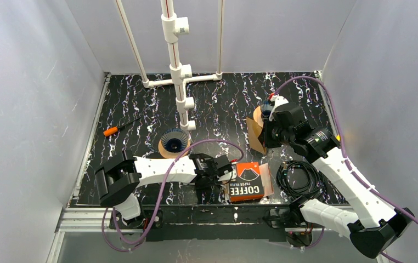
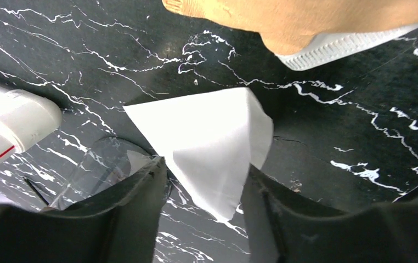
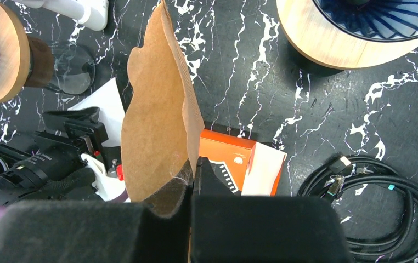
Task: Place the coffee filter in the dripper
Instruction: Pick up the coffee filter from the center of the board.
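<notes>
Black marbled table: left gripper reaches low, jaws straddling a white filter, grip unclear; right gripper, raised, pinches a brown filter.

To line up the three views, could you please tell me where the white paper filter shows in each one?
Left wrist: centre, the white paper filter between the left gripper's fingers.
Top external: too small to pick out, at the left gripper's tip by the orange box.
Right wrist: upper left, a white corner left of the brown filter.
Shared landmark: the white PVC pipe, in all three views.
</notes>
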Tool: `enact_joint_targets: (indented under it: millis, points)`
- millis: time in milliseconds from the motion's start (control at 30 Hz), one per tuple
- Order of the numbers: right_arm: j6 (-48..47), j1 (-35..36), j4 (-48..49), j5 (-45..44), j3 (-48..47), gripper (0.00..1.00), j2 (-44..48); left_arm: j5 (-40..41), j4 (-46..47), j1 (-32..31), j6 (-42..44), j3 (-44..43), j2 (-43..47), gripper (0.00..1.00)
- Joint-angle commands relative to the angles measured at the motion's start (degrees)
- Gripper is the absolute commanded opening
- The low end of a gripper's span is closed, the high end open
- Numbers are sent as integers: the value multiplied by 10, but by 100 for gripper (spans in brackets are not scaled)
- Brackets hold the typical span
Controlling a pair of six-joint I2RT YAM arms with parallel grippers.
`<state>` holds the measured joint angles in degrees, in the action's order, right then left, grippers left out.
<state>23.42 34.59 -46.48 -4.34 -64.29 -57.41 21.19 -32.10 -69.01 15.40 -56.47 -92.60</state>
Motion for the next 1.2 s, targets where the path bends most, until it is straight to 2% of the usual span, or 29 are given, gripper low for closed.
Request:
enact_joint_targets:
  millis: [0, 367, 867, 1000, 1167]
  points:
    - [3, 1, 4, 2, -21, 1, 9, 22, -23, -2, -25, 0, 7, 44]
    - [4, 1, 4, 8, -25, 1, 3, 11, -72, -2, -37, -58, 43, 0]
    - [14, 0, 19, -24, -31, 1, -14, -103, -171, -2, -108, -225, 178, 0]
    - [15, 1, 25, -20, -31, 1, -28, -89, -195, -1, -143, -289, 191, 0]
    - [16, 1, 36, -10, -26, 1, -39, -51, -273, 12, -208, -413, 164, 0]
